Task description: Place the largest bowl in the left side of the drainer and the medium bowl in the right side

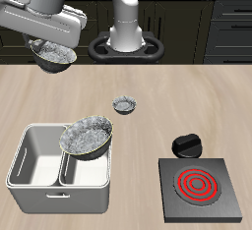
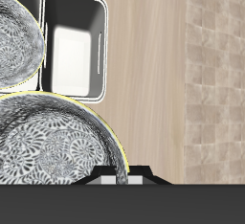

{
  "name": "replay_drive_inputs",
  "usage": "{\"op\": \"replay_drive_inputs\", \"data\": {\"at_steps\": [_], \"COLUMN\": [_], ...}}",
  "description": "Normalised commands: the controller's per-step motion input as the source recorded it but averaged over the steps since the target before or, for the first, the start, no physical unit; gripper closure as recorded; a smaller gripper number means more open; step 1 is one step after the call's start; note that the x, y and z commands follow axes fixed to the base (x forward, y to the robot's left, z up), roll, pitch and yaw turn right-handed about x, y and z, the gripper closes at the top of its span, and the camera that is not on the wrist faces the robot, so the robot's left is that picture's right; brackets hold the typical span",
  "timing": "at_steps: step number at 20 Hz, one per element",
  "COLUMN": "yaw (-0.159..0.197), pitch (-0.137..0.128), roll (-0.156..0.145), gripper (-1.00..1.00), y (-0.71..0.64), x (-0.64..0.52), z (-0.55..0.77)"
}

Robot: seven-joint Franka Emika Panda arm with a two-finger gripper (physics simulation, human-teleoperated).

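Exterior view: gripper (image 1: 51,49) grasps the medium bowl (image 1: 52,56), held high, far behind the drainer (image 1: 22,167); the largest bowl (image 1: 87,137) leans in one compartment. Wrist view: the other, vacant compartment (image 2: 72,54) lies below, ahead of the gripped bowl (image 2: 53,146).
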Motion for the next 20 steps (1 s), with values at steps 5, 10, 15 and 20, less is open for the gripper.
{"op": "replay_drive_inputs", "data": {"at_steps": [5,10,15,20], "yaw": [0.068,-0.018,0.009,-0.018], "pitch": [-0.019,-0.011,-0.002,0.008], "roll": [-0.039,-0.041,-0.02,0.004], "gripper": [1.0,1.0,1.0,1.0], "y": [-0.09,-0.11,-0.06,0.07], "x": [0.31,0.19,0.24,0.3], "z": [0.09,0.12,0.01,0.0]}}
